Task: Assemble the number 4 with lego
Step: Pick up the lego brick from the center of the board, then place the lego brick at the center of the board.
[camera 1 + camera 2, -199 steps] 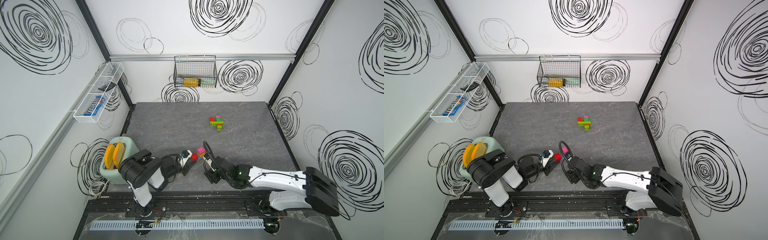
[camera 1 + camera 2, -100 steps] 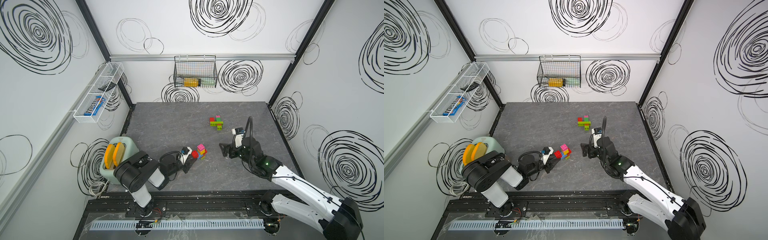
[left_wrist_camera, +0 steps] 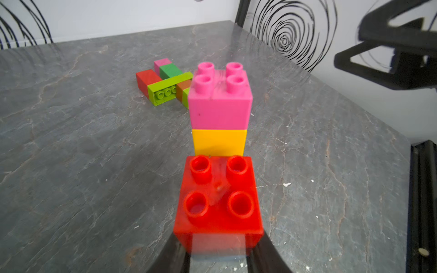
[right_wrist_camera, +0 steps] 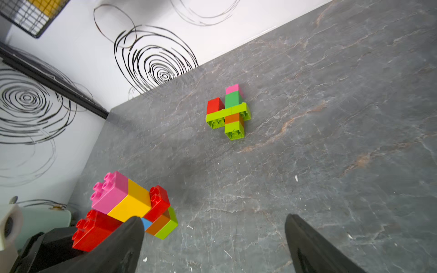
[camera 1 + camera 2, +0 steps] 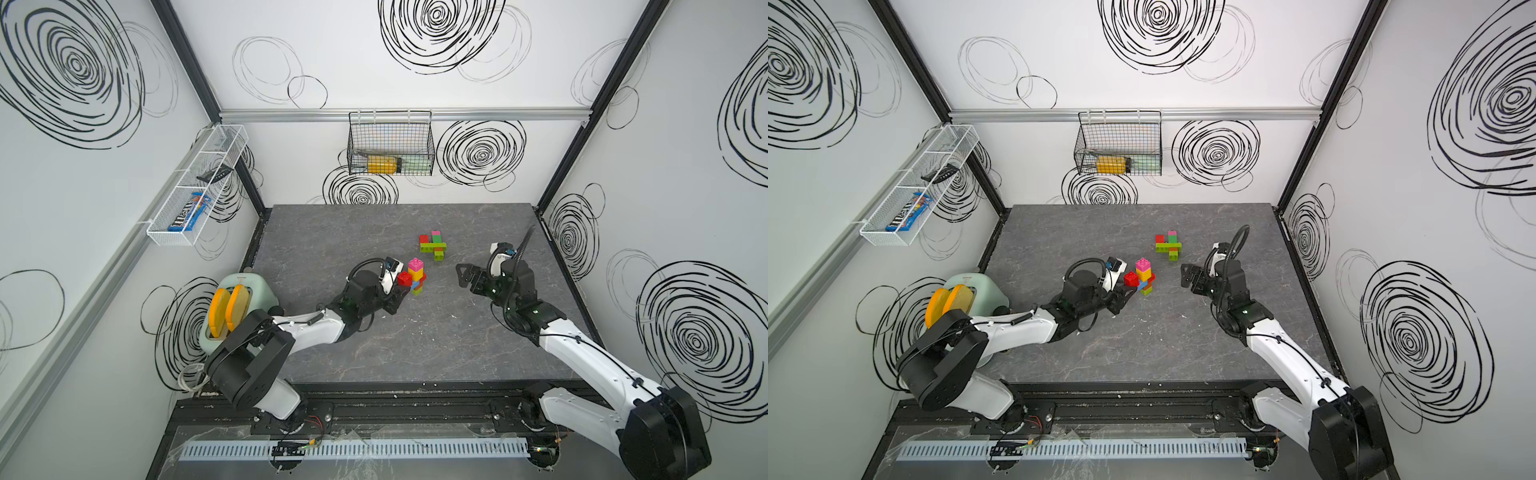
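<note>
Now | red brick point(image 3: 217, 201) between left fingers point(image 3: 262, 260) | right fingers point(image 4: 118, 248) spread, empty

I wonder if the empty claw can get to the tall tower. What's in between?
Only bare table lies between the right gripper and the tower; both top views show it.

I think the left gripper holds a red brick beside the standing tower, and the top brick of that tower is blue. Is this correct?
No. The top brick of the tower is pink, not blue; the left wrist view shows it. The left gripper does hold the red brick beside it.
</note>
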You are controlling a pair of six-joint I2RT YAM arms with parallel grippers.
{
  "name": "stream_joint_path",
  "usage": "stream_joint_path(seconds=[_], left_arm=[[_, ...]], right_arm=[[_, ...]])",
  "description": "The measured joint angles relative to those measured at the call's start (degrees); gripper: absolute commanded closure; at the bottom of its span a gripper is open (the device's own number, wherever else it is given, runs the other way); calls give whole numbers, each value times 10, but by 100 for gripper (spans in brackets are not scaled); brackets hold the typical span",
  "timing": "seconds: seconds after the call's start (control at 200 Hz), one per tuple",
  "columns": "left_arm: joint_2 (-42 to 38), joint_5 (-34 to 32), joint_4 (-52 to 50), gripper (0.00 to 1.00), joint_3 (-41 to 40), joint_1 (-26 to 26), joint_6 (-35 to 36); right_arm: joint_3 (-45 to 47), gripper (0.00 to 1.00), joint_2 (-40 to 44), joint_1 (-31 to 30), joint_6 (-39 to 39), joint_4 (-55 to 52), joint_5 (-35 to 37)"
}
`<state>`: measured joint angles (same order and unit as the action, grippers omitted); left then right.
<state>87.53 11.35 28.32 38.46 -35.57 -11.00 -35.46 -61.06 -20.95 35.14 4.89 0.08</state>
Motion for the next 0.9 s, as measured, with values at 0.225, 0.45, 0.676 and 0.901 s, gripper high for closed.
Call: stream_joint_path(seconds=[0.225, 0.45, 0.676, 0.901], left_arm=[[54, 16, -122, 100, 115, 10, -33], [119, 77, -184, 100, 205, 45, -78], [180, 132, -256, 100, 307, 97, -91], [256, 199, -325, 100, 399, 148, -89]], right_arm=[[3, 3, -26, 19, 27, 35, -27], [-7, 3, -16, 28, -8, 13, -66], [5, 3, 43, 48, -13, -7, -53], [6, 3, 58, 63, -12, -37, -58]])
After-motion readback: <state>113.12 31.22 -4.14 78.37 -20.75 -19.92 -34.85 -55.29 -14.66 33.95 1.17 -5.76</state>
